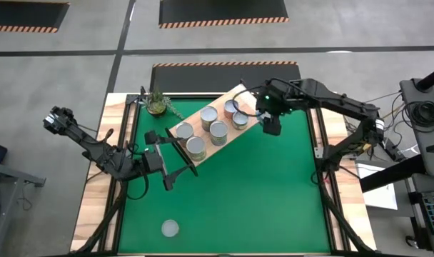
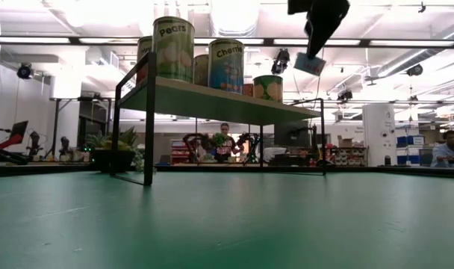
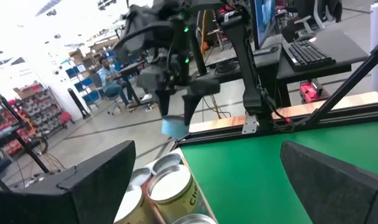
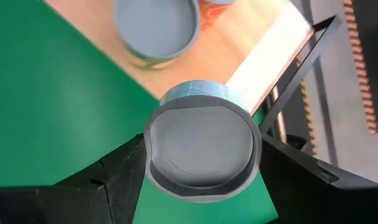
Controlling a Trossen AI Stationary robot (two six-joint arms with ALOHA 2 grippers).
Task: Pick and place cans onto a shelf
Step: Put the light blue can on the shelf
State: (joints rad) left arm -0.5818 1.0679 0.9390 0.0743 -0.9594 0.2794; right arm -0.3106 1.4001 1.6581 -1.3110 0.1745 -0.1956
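Observation:
The shelf [image 1: 215, 123], a light-wood board on a thin black frame, stands slantwise on the far half of the green mat. Several cans [image 1: 218, 130] stand upright on it. My right gripper [image 1: 272, 127] hangs just off the shelf's right end, high above the mat, shut on a small can with a light-blue side [image 4: 201, 149]. This can also shows in the low view [image 2: 309, 63]. My left gripper [image 1: 175, 158] stands open at the shelf's near left end, its fingers [image 3: 102, 177] wide apart with nothing between them. One more can [image 1: 170, 228] stands on the mat near the front edge. My right gripper pinches the can's round side wall [image 4: 155, 134] between its two fingers, one on each opposite side. The fingers [image 4: 117, 180] slant down from above. The can is lifted clear of mat and shelf, tilted, with one flat silver end turned toward the wrist.
A small potted plant [image 1: 157, 103] stands at the mat's far left corner beside the shelf. The shelf's black legs [image 2: 148, 138] reach down to the mat. The wide near half of the green mat [image 1: 260, 200] holds only the single can. People sit in the room beyond.

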